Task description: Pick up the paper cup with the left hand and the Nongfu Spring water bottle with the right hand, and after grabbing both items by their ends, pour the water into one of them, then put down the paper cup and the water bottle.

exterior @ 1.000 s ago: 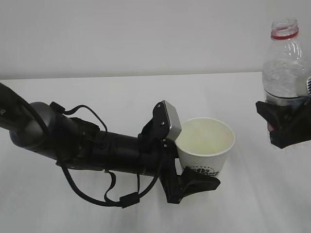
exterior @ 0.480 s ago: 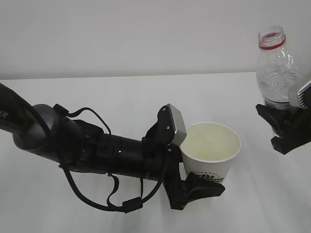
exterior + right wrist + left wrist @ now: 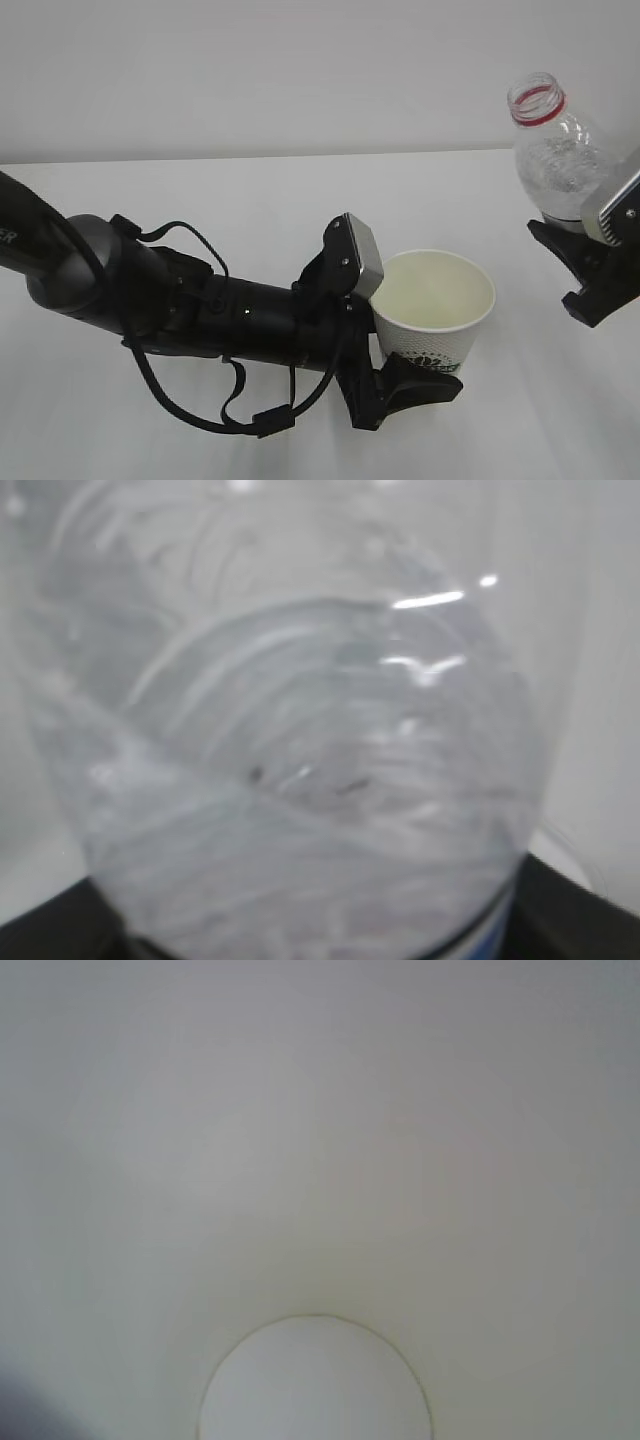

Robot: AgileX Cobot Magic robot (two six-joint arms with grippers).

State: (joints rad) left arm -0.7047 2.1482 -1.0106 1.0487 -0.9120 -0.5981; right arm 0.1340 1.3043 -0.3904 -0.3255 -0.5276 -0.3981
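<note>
Both pickups look done, and the pour seems about to begin. The left pincer (image 3: 405,375) is clamped round the lower wall of the paper cup (image 3: 432,312), holding it upright above the white desk (image 3: 250,200) near the middle of the exterior view; whether its base touches the desk I cannot tell. The cup's inside shows a pale yellowish tone, but neither that view nor the blurred left wrist view, which looks straight into the cup, lets me say whether any water is already in it. At the right edge, the right pincer (image 3: 590,270) grips the Nongfu Spring water bottle (image 3: 555,160) low on its body, so the label is mostly hidden. The bottle is uncapped, its red neck ring (image 3: 535,105) uppermost, and it leans with its mouth tipped toward the cup, though it sits well apart from the rim and higher. The right wrist view shows the clear ribbed shoulder filling most of the frame, with the black fingers and a bit of blue label at the bottom. No stream is visible. Left to do, by my reading: bring the mouth over the cup, tilt further to pour, then set both down.
</note>
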